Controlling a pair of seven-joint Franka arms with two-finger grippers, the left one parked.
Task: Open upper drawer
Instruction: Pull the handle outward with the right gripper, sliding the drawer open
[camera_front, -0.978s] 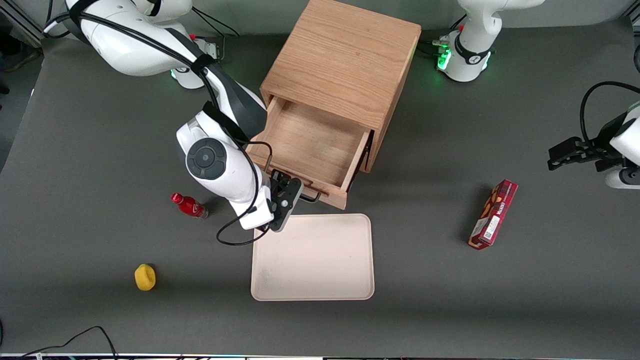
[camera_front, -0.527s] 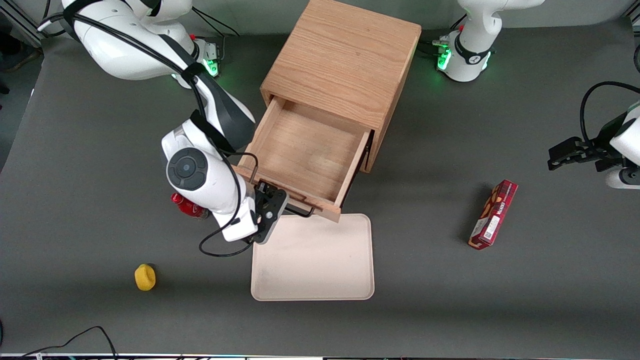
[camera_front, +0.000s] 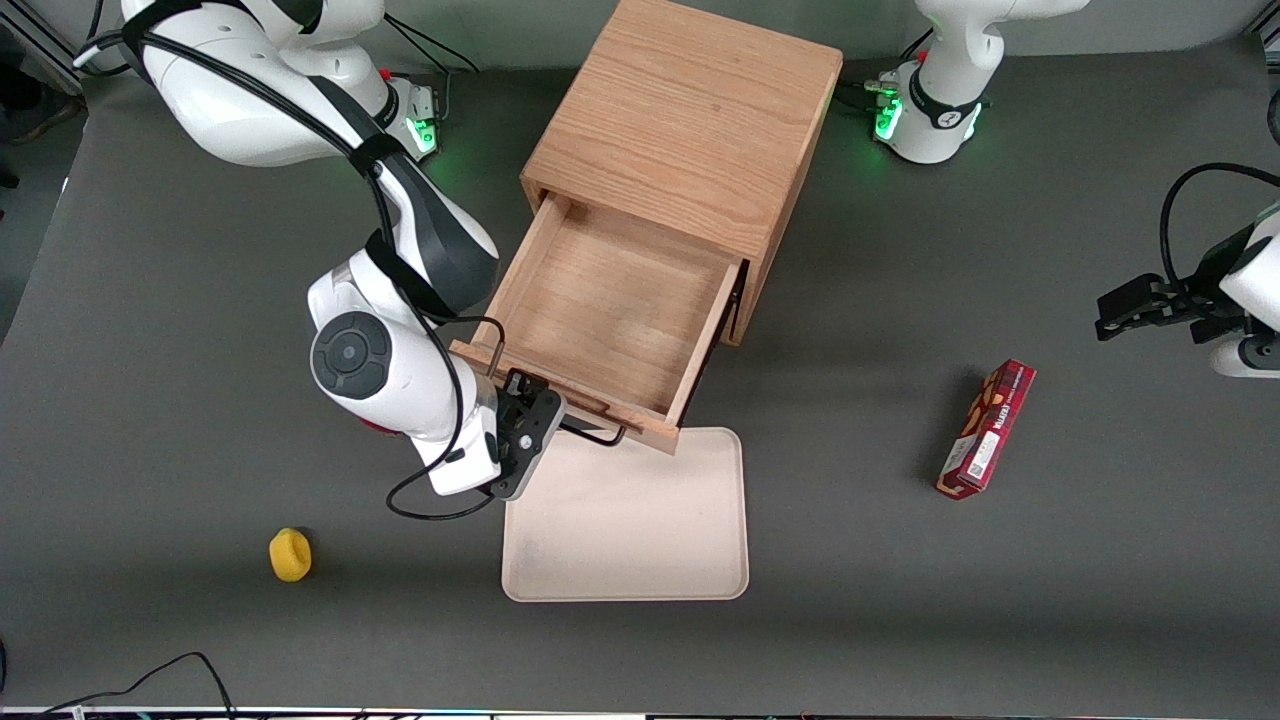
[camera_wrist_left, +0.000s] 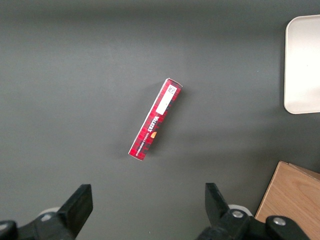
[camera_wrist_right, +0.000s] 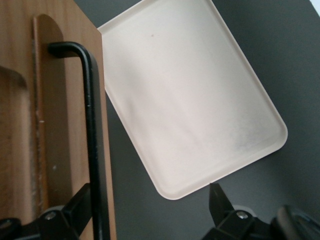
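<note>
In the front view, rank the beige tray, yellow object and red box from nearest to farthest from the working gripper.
The gripper is at the upper drawer's handle.
1. Beige tray: just nearer the front camera, beside the gripper.
2. Yellow object: toward the working arm's end.
3. Red box: toward the parked arm's end.

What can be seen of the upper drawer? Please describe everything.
The upper drawer is light oak-looking wood, with a plain, empty wooden interior and a thin black bar handle on its front. It stands far out of the cabinet, open, its front edge reaching over the rim of the beige tray. The hand is at the handle, fingers open, with the bar between them close to one finger.
</note>
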